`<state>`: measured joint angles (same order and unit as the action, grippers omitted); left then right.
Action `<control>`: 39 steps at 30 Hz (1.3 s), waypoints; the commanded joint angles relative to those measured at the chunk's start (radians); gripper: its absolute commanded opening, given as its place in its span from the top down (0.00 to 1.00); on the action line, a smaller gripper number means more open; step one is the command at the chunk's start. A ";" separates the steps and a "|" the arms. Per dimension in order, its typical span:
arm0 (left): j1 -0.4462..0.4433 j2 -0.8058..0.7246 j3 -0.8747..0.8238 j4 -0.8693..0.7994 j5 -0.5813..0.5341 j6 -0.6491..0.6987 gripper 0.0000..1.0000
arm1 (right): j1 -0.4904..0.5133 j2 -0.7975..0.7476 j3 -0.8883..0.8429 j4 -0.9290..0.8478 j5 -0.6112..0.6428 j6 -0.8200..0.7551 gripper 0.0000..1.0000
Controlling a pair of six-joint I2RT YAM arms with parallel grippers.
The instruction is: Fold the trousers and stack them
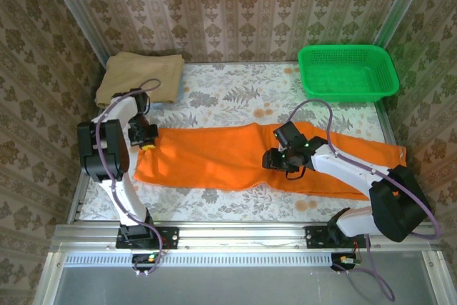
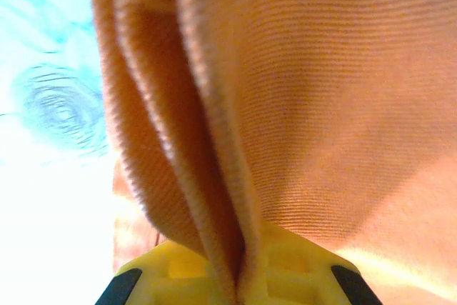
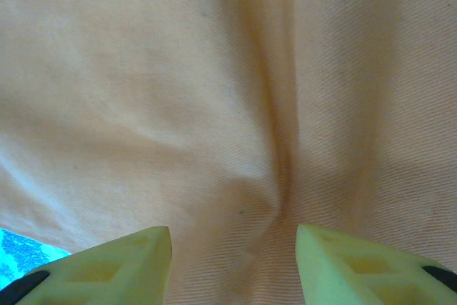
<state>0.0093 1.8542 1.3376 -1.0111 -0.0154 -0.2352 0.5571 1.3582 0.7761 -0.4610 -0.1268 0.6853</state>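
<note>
The bright orange trousers (image 1: pixel 214 158) lie spread flat across the table, running from left of centre to the right edge. My left gripper (image 1: pixel 148 144) is at their left end, its yellow jaws shut on a pinched ridge of the orange fabric (image 2: pixel 321 105); in the left wrist view that fold disappears between the jaws of the gripper (image 2: pixel 239 283). My right gripper (image 1: pixel 282 162) sits over the middle of the trousers. Seen from the right wrist, it (image 3: pixel 234 262) is open, its fingers spread over wrinkled fabric (image 3: pixel 214 105) and gripping nothing.
A green plastic basket (image 1: pixel 348 71) stands at the back right corner. A folded tan cloth (image 1: pixel 141 76) lies at the back left. The table (image 1: pixel 228 98) has a floral cover, and patterned walls close it in on three sides.
</note>
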 commanded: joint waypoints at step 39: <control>0.134 0.194 0.024 0.059 0.144 -0.112 0.26 | -0.012 -0.139 -0.054 0.011 0.026 0.014 0.46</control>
<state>0.1616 2.0125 1.4021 -0.9695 0.0742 -0.3153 0.5541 1.2579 0.7219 -0.4232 -0.1272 0.7033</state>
